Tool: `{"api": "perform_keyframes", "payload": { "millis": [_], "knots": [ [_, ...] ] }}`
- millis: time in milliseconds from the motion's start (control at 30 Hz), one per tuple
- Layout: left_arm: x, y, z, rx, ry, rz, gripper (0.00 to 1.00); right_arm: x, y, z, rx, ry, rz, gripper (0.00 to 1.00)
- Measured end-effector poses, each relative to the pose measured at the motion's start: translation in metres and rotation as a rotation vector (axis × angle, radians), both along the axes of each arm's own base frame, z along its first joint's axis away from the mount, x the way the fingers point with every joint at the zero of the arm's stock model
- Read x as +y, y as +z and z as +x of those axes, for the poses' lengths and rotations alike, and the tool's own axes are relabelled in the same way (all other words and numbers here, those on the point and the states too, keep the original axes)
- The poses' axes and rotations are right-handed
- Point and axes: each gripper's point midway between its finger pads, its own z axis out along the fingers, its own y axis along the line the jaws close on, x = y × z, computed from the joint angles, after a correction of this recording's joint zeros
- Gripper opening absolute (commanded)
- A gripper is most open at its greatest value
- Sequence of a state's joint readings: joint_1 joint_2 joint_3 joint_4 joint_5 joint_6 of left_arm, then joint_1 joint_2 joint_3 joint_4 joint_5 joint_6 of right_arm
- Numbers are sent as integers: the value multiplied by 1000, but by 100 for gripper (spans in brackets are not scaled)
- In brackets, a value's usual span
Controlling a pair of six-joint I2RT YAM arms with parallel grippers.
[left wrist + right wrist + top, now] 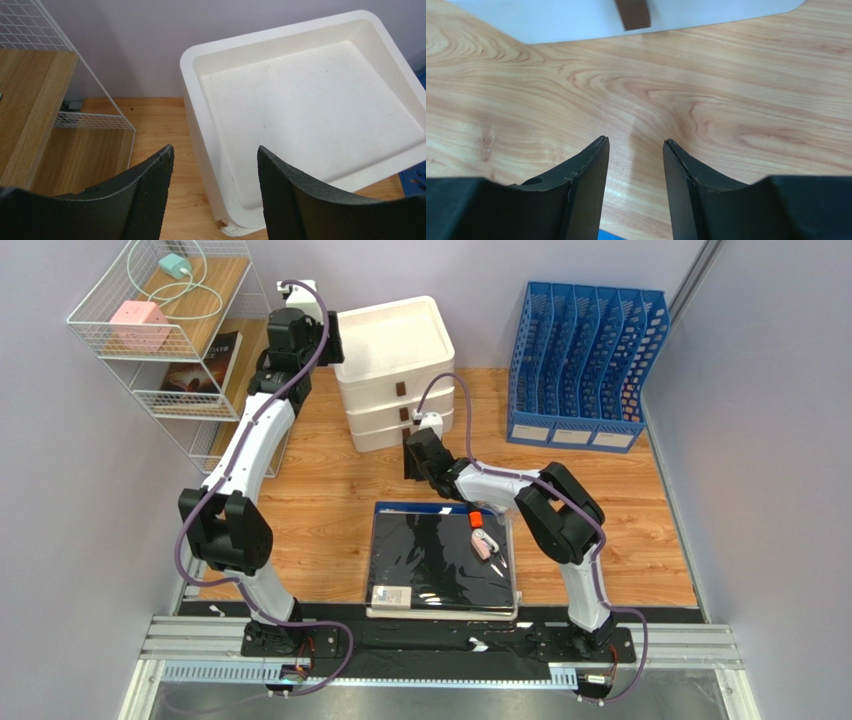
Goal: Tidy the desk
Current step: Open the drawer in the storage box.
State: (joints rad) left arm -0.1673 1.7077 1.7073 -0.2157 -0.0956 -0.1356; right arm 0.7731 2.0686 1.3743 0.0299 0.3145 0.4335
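Top external view: the desk [320,490] lies under both arms; the left gripper [215,150] hangs over the drawers [310,100], jaws apart and empty; the right gripper [635,142] is likewise apart and empty, low over bare wood just before them; if it drops, its fingers could scrape the desk, or a forward push could knock the handle [632,12].
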Motion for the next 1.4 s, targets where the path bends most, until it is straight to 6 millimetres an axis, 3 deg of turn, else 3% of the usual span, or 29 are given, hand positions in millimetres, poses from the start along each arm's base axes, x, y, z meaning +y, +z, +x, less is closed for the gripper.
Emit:
{"api": "perform_keyframes", "payload": {
  "millis": [133,367,467,567,600,700,967,1267,1400],
  "knots": [
    [2,-11,20,33,21,-8,67,11,1,-11,-5,29,7,48],
    [-2,-73,51,176,31,-7,66,19,16,-31,-33,63,33,47],
    [-3,-71,59,174,32,-6,64,17,21,-37,-43,65,43,47],
    [-3,-71,60,178,32,-7,39,14,25,-40,-50,62,53,47],
    [-3,-71,60,178,32,-7,21,13,26,-40,-54,59,55,47],
    [3,-69,61,169,70,-23,0,8,27,-39,-64,40,47,48],
    [1,-71,47,163,14,-25,0,7,32,-20,-101,-15,-12,52],
    [-2,-72,17,163,-23,-37,0,2,12,-32,-71,-10,-25,52],
    [-5,-73,7,161,-38,-45,3,9,15,-35,-86,-2,-10,52]
  ]
}}
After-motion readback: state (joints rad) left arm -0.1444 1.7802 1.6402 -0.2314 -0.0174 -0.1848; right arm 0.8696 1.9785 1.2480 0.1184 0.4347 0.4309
